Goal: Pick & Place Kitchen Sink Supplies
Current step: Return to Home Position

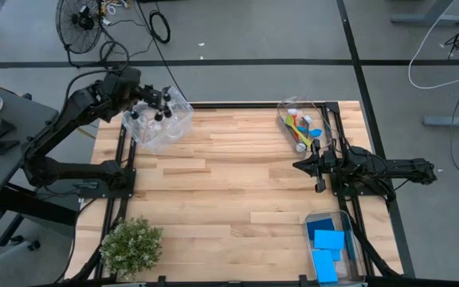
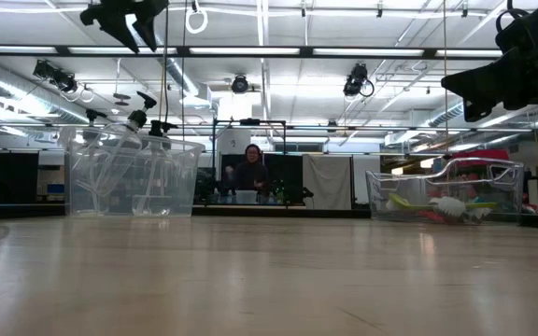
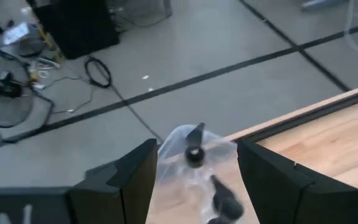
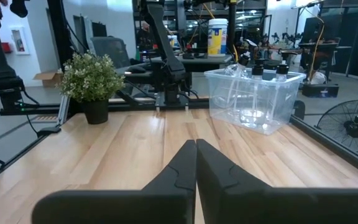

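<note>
Several small clear bottles with black tops [image 1: 159, 104] stand upright in a clear bin [image 1: 162, 127] at the table's far left corner. My left gripper [image 1: 145, 99] hangs open above that bin, slanting down, its fingers [image 3: 135, 174] apart with nothing between them; bottle tops [image 3: 194, 152] show below the gap. Slim brushes [image 1: 301, 127] lie in a clear bin at the far right, and blue sponges [image 1: 329, 243] lie in a bin at the near right. My right gripper [image 4: 196, 144] waits shut and level at the table's right side [image 1: 296, 166].
A bushy green potted plant [image 1: 131, 245] stands at the near left corner. Bare wooden tabletop [image 1: 229, 191] lies between the bins. In the low view a person [image 2: 250, 168] sits far behind the table. A floor fan [image 1: 78, 20] stands beyond the far left edge.
</note>
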Available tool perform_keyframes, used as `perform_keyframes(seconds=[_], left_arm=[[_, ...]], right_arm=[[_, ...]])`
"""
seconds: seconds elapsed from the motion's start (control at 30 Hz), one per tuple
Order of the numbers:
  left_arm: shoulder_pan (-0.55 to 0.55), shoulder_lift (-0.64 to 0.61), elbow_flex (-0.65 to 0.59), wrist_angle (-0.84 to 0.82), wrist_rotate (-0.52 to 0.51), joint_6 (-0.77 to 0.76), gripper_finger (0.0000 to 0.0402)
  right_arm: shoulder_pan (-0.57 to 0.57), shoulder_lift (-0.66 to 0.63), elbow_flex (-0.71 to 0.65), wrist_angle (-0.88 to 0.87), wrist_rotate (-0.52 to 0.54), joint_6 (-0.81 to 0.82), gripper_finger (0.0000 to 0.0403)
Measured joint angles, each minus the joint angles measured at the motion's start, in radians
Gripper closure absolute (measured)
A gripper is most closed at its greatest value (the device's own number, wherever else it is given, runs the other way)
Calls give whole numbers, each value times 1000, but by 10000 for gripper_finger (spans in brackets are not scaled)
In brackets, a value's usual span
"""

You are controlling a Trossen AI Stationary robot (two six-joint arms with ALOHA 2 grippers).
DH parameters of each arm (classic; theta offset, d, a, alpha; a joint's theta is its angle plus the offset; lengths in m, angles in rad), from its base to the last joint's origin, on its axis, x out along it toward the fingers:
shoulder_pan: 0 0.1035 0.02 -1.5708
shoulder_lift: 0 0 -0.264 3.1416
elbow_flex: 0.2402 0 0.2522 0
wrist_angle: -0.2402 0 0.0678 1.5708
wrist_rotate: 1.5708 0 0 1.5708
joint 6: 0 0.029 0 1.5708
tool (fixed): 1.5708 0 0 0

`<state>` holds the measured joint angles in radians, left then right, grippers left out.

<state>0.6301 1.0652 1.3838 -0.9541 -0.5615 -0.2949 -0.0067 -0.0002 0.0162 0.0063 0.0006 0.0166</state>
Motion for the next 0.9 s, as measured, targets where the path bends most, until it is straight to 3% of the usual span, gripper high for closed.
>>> perform_keyframes(seconds=[0.1, 0.3, 0.5, 0.73, 0.9], left_arm=[[-2, -23, 0, -58, -17, -29, 174], [-7, -47, 0, -103, 75, -74, 178], [-6, -98, -15, -189, 120, -77, 217], [-6, -232, -192, -120, 219, -77, 270], [-6, -324, -359, 41, 226, -5, 301]], right_arm=[[0, 0, 0, 0, 0, 0, 392], [0, 0, 0, 0, 0, 0, 392], [0, 0, 0, 0, 0, 0, 392], [0, 0, 0, 0, 0, 0, 392], [0, 0, 0, 0, 0, 0, 392]])
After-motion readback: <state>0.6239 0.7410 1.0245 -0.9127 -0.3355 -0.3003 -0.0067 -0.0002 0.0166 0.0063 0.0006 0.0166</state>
